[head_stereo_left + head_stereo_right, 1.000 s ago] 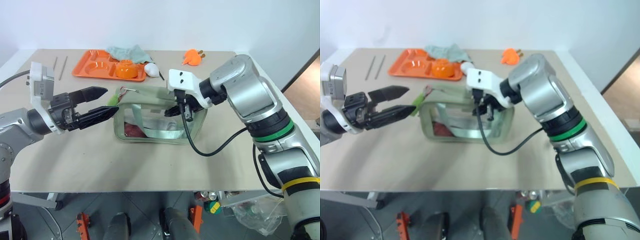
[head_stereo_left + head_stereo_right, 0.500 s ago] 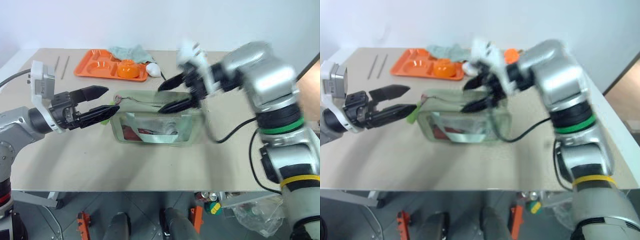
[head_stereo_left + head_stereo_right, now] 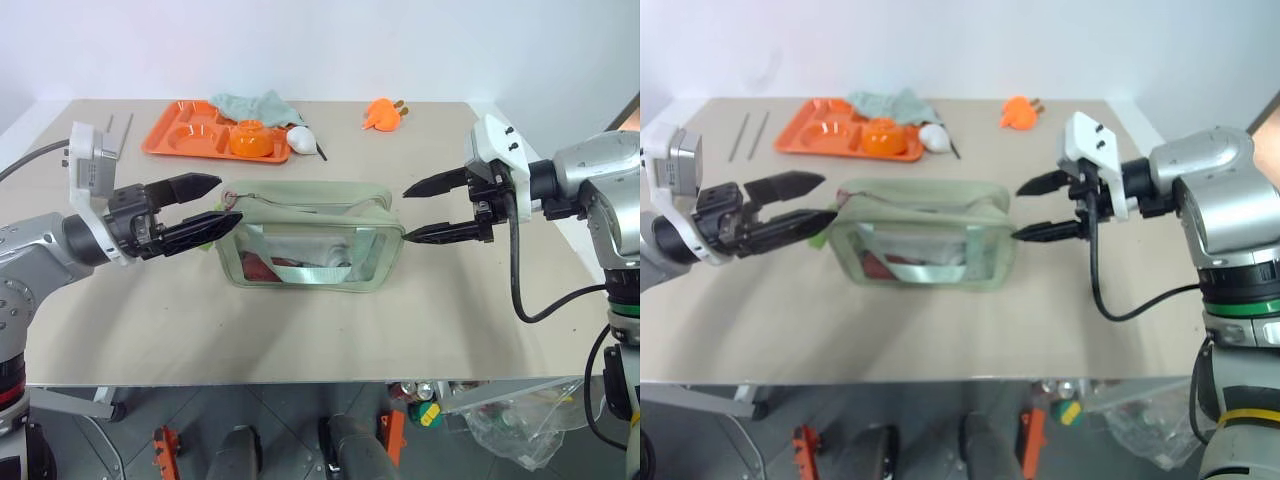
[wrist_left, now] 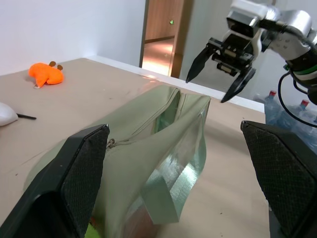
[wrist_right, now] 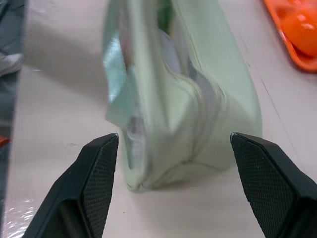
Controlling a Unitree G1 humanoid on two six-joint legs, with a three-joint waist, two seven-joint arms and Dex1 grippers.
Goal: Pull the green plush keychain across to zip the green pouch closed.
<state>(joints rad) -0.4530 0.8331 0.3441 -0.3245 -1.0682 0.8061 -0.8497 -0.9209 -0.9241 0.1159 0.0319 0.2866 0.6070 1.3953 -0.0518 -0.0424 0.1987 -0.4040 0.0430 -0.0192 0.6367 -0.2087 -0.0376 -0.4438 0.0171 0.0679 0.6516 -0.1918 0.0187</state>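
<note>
On the near half of the table (image 3: 300, 340) I have nothing but bare top, then the green pouch (image 3: 310, 245) lying across the middle with its clear side window toward me and its zipper running along the top. My left gripper (image 3: 205, 205) sits at the pouch's left end, fingers spread wide and holding nothing; its lower finger lies across that end panel, though I cannot tell whether it touches the fabric. The green plush keychain (image 3: 209, 231) peeks out as a lime tuft just under that lower finger, at the pouch's left end, with the pinkish clasp beside it. My right gripper (image 3: 435, 208) hangs just off the pouch's right end, fingers apart and empty, apart from the fabric.

In the left wrist view the zipper looks open along the stretch I can see, and the far end still seems to gape, so I judge the pouch not yet closed. The risk from here: nothing pins the pouch, so any pull on the keychain would probably drag the whole bag instead of running the slider. The tuft is also small and half hidden under my own finger, so I could clamp fabric by mistake.

Farther back sit the orange tray (image 3: 190, 135), a teal cloth (image 3: 250, 103) and an orange plush toy (image 3: 384, 113).
</note>
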